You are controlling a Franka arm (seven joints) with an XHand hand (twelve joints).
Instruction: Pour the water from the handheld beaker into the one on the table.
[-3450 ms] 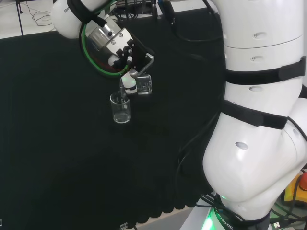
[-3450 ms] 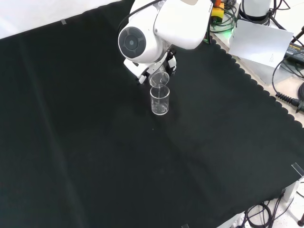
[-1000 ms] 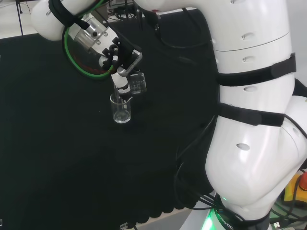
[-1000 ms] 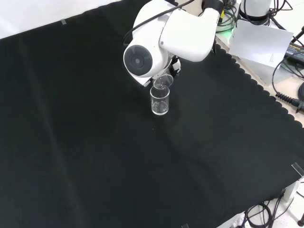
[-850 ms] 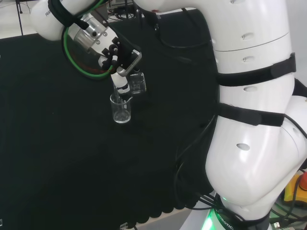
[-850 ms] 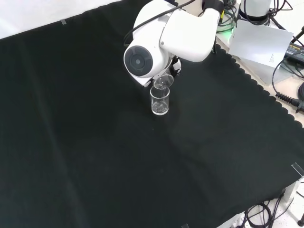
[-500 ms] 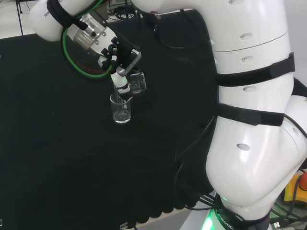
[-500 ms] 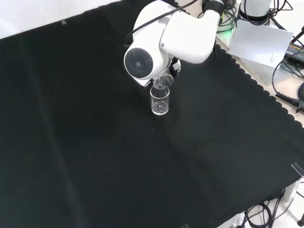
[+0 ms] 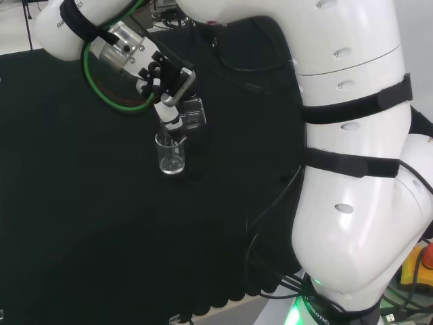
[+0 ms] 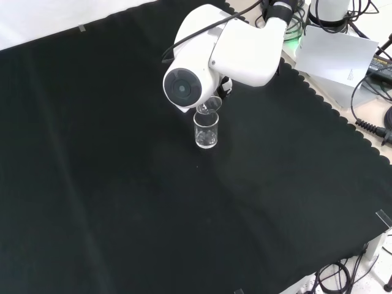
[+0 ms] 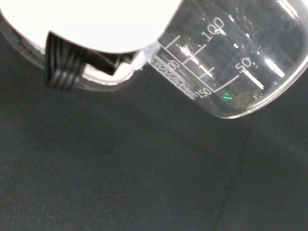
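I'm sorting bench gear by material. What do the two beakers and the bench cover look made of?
Held beaker: clear and glossy, with white printed graduations; glass or clear plastic, can't tell which. Standing beaker: equally transparent, with bright rim glints, likely the same. Bench cover: matte black cloth, going by its faint creases and scalloped edge.

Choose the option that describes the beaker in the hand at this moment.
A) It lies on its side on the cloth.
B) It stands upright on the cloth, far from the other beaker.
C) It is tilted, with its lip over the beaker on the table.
C: the hand holds the handheld beaker tilted, its lip above the mouth of the beaker on the table, which stands upright on the black cloth.
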